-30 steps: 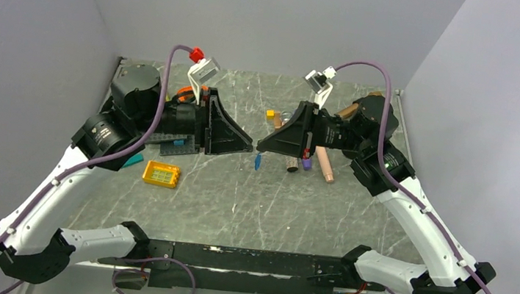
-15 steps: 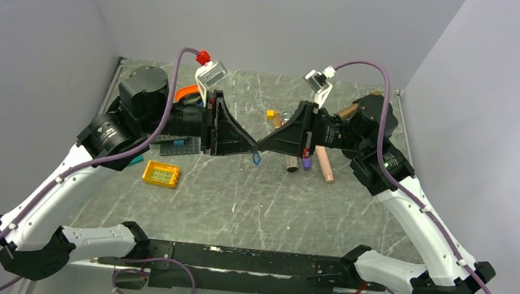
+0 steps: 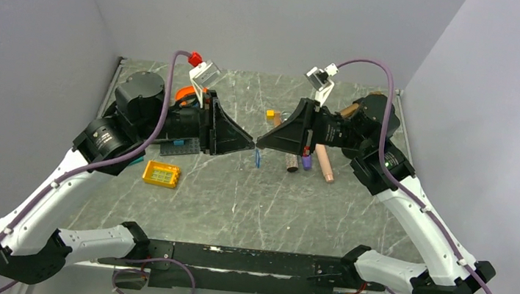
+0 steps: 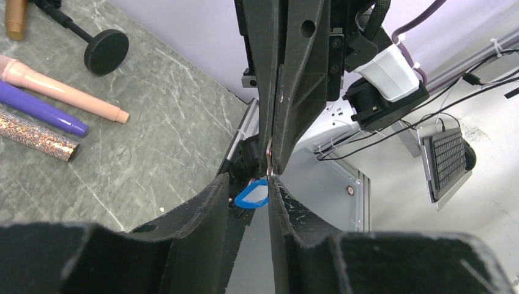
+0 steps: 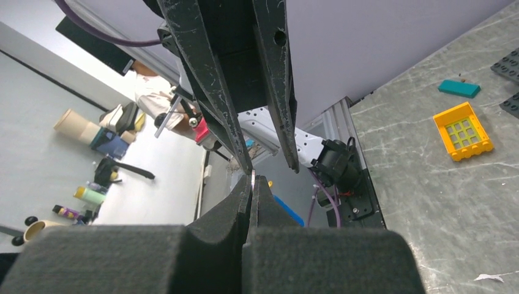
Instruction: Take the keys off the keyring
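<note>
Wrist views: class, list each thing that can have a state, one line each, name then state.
right hand: shut on a thin metal ring.
keyring: off the table, hanging just below that ring.
left hand: open, fingers either side of the keyring.

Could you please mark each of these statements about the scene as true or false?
1. The right gripper is shut on a thin metal piece. True.
2. The left gripper is clamped shut. False: its fingers stand apart, with the keyring in the gap between them.
3. The keyring rests on the table. False: it hangs in the air just below the two grippers' tips.
4. A yellow brick lies on the table near the left arm. True.
5. The pens lie on the left arm's side. False: they lie on the right arm's side.
</note>
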Robot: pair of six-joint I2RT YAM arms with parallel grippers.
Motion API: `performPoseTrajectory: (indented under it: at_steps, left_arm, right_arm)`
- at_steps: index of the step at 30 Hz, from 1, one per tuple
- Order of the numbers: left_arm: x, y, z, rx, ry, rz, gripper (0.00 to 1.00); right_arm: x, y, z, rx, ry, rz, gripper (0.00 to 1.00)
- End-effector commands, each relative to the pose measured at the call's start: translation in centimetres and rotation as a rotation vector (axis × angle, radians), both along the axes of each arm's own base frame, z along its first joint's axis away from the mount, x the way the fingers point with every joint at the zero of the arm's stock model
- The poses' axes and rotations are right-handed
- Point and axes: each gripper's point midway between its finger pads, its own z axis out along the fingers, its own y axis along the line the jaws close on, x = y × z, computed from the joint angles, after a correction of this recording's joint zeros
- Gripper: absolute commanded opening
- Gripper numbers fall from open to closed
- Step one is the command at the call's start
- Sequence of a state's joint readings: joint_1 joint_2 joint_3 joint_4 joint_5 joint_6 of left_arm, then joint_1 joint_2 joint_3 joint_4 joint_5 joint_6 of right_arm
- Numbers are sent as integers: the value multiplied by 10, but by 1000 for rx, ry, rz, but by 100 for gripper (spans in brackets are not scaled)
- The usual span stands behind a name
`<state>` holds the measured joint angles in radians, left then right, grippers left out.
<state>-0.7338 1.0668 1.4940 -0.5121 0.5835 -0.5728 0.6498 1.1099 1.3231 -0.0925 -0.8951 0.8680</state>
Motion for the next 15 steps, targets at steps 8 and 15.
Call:
performPoseTrajectory:
  at_steps: [8,15]
  left_arm:
    - [-1,0,8,-39,-14,2,28]
    - [0,-5,8,-43,-5,-17,24]
  right_arm:
    - [-1,1,26,70,-55,0,0]
    - [2,2,23,64,-47,-2,0]
